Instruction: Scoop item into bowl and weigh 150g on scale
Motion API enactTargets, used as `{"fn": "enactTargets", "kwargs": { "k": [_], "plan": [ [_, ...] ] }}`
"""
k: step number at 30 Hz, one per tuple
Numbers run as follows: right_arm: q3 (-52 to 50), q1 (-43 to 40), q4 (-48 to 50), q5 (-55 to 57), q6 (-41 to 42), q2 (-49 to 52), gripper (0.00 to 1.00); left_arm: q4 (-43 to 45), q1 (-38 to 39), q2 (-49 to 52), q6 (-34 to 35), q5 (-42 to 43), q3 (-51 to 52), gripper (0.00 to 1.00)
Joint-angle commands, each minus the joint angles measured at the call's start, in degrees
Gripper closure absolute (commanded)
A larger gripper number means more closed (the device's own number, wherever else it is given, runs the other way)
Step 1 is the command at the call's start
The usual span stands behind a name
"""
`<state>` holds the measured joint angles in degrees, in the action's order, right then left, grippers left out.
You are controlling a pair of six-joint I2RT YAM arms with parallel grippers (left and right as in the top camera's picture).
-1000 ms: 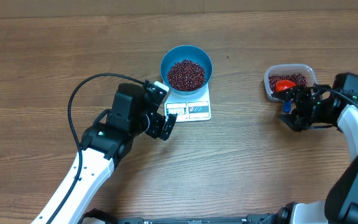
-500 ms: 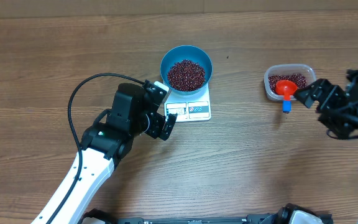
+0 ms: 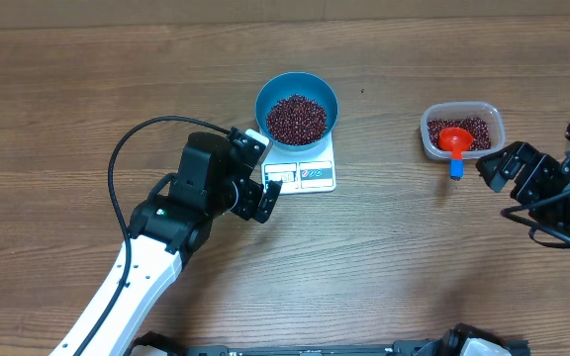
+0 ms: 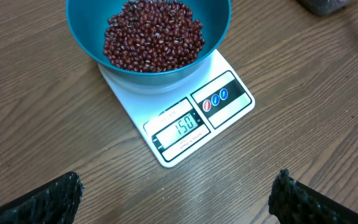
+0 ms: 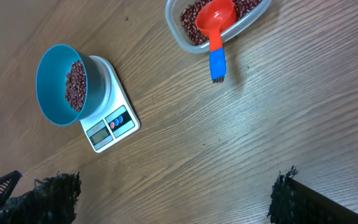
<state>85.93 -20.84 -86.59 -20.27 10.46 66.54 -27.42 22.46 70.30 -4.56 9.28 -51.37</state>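
Note:
The blue bowl (image 3: 297,107) holds a heap of dark red beans (image 3: 296,118) and stands on the white scale (image 3: 308,174). In the left wrist view the bowl (image 4: 148,25) sits on the scale (image 4: 185,124), whose display reads 150. My left gripper (image 3: 262,174) hovers open just left of the scale, with only bare wood between its fingers (image 4: 48,202). My right gripper (image 3: 504,174) is open and empty at the right edge, apart from the tub. The right wrist view shows its fingers (image 5: 58,196) wide over bare table.
A clear plastic tub (image 3: 462,131) with more beans stands at the right. A red scoop with a blue handle (image 3: 454,144) rests in it, the handle hanging over the near rim. The left arm's black cable (image 3: 117,173) loops over the table.
My right gripper has opened, let go of the scoop and pulled back to the right. The scoop stays in the tub. The left arm has not moved.

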Motion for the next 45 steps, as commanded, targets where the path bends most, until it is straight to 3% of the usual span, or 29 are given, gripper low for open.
{"fn": "enactTargets", "kwargs": {
  "k": [1, 7, 15, 22, 30, 39, 45],
  "plan": [
    [1.09, 1.33, 0.28, 0.28, -1.03, -0.50, 0.00, 0.20, -0.33, 0.11, -0.39, 0.66, -0.87, 0.00],
    [0.79, 3.37, 1.14, 0.35, -3.50, -1.49, 0.00, 0.20, -0.33, 0.11, -0.39, 0.66, -0.87, 0.01],
    [-7.08, 10.86, 13.53, 4.00, -3.48, -10.54, 0.00, 0.20, -0.33, 0.11, -0.39, 0.66, -0.87, 0.01],
    [-22.77, 20.44, 34.34, 10.05, -3.37, -22.53, 0.00, 0.20, -0.33, 0.11, -0.39, 0.66, -0.87, 0.01],
    [-45.77, 22.01, 59.45, 11.28, -3.26, -37.42, 0.00, 0.20, -0.33, 0.11, -0.39, 0.66, -0.87, 0.00],
    [-67.12, 22.40, 76.30, 11.28, -3.21, -52.15, 0.00, 0.20, -0.33, 0.11, -0.39, 0.66, -0.87, 0.00],
    [-76.04, 22.40, 81.79, 11.28, -3.23, -59.71, 0.00, 0.20, -0.33, 0.11, -0.39, 0.66, -0.87, 0.00]
  ]
}}
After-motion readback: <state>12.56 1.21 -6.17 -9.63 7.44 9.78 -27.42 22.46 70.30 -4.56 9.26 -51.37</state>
